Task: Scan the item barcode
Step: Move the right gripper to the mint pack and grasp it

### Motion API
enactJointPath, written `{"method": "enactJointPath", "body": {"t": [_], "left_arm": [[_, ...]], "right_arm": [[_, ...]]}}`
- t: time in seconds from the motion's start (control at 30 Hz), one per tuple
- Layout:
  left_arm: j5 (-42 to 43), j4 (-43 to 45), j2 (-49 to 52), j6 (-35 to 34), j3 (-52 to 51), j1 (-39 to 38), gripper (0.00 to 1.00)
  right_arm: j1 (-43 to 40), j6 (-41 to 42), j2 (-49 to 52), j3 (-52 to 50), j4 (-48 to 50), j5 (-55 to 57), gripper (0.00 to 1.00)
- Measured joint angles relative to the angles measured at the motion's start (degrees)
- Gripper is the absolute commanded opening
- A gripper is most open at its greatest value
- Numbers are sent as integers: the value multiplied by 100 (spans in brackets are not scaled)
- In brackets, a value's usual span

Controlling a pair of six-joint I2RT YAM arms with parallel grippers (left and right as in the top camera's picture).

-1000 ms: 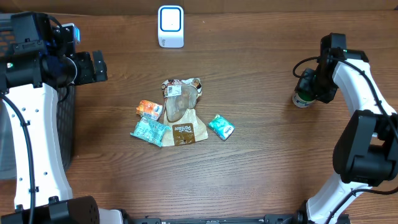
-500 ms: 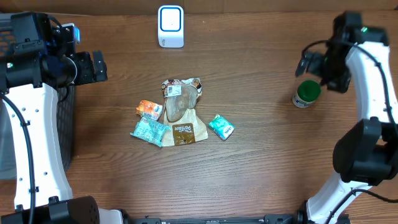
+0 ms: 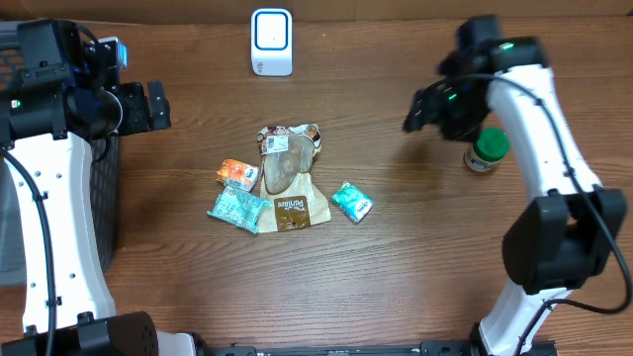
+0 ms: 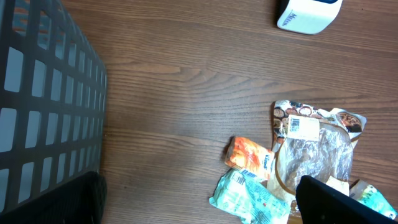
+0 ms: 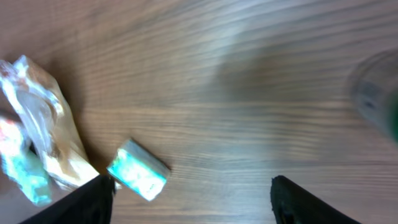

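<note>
Bare table (image 3: 396, 257) lies between the packet pile (image 3: 282, 183) and the jar (image 3: 485, 150); the basket (image 4: 50, 93) walls the left.

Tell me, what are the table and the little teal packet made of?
The table looks like wood, or maybe wood-look laminate: matte brown with long grain lines. The teal packet seems to be thin plastic film: a shiny printed wrapper, slightly crumpled.

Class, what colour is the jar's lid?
The jar lid is green, clearest in the overhead view.

- Left black gripper (image 3: 148, 106) is hovering left of the white boxy scanner (image 3: 271, 42), jaws wide.
- Right black gripper (image 3: 420, 110) is hanging right of it, jaws apart, empty.
</note>
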Motion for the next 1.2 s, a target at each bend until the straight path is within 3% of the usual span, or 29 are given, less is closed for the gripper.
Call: {"method": "enactJointPath", "body": {"t": [0.4,1.07,1.2], "left_arm": [[0,0,0,0,0,0,100],[0,0,0,0,0,0,100],[0,0,0,0,0,0,99]], "right_arm": [[935,-131,2,-1670,1357,-476,38],[1121,-1102,439,-2542,1847,-1305,35],[1121,-1198,546,-2581,1910,-1451,26]]}}
